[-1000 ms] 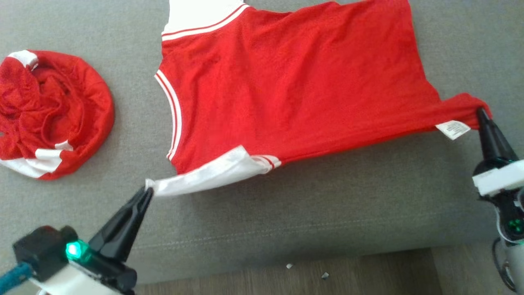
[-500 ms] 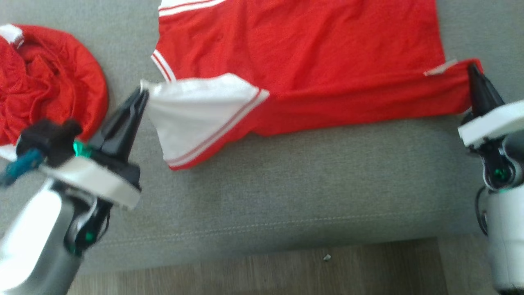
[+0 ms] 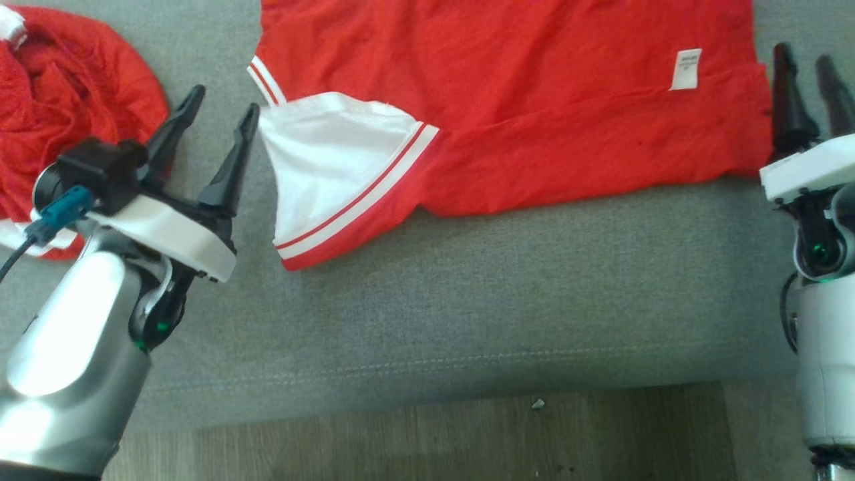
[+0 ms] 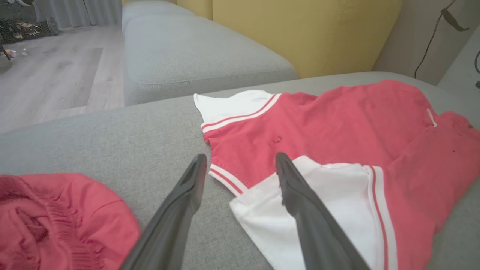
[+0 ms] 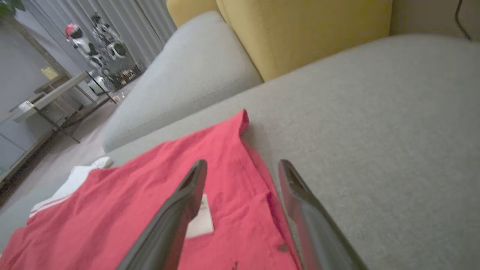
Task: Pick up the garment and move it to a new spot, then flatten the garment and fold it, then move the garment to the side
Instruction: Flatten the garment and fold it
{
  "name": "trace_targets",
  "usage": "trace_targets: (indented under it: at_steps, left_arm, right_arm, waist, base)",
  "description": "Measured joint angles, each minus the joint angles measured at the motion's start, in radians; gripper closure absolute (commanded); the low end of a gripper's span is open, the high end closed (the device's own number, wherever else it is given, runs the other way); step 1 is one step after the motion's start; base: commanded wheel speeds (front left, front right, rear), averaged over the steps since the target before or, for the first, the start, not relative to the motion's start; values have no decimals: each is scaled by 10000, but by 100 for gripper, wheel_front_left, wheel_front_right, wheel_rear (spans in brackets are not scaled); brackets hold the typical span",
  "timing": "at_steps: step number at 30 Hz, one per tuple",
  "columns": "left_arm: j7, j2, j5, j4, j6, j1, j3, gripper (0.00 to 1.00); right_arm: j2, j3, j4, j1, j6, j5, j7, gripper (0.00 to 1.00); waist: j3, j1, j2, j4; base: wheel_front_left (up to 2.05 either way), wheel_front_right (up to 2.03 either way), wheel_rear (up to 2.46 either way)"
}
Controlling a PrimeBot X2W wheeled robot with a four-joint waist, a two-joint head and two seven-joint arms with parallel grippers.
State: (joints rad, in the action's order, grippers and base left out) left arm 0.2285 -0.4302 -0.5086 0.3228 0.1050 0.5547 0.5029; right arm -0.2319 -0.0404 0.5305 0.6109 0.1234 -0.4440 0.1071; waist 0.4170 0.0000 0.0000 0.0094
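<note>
Red jersey [image 3: 507,80]: spread nearly flat on grey sofa seat [image 3: 467,300], long axis running left to right in the head view, far part cut off by the top edge. Near long edge doubled over onto the body. White sleeve [image 3: 327,167] with red stripes at the left end, laid partly over the red cloth. Small white care label [image 3: 686,69] near the right end.

Left gripper [image 3: 224,99]: fingers [image 3: 230,167] spread wide, nothing between them. Placed just left of the white sleeve, inner fingertip just beside the sleeve's corner; contact impossible to tell.

Right gripper [image 3: 802,54]: fingers [image 3: 788,107] likewise spread and empty. Placed at the jersey's right end; in the right wrist view, one finger above the red cloth near the label, the other above bare cushion.

Crumpled red garment [image 3: 73,87] with white trim: heaped on the same seat, left of the left gripper, apart from the jersey.

Yellow back cushion [image 4: 300,33]: upright behind the seat.

Wood floor [image 3: 467,434]: along the seat's front edge.
</note>
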Motion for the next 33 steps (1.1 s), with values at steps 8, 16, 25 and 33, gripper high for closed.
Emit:
trace_targets:
  at_steps: [8, 16, 25, 33]
  left_arm:
    - [38, 345, -665, -991, -1319, -2273, -600, 0]
    - [-349, 849, -1137, -1308, -1588, -4047, -79, 0]
    - [-512, 1223, -1285, -157, -1122, -3405, 173, 0]
    - [-506, 1243, -1335, 500, -736, -2922, 382, 100]
  right_arm:
    - [345, 115, -1329, -1660, 0, 913, -520, 0]
    - [1016, -6, -1638, -2551, 0, 1049, -527, 0]
    - [1120, -148, -1616, -2554, 0, 1227, -387, 0]
    - [1114, -326, -1235, -2547, 0, 1442, 15, 0]
  waist:
    - [-691, 0, 0, -208]
    - [-1163, 0, 1, -201]
    - [-1101, 0, 0, -282]
    - [-1058, 0, 0, -392]
  base:
    - [0, 0, 0]
    - [0, 0, 0]
    - [0, 0, 0]
    - [0, 0, 0]
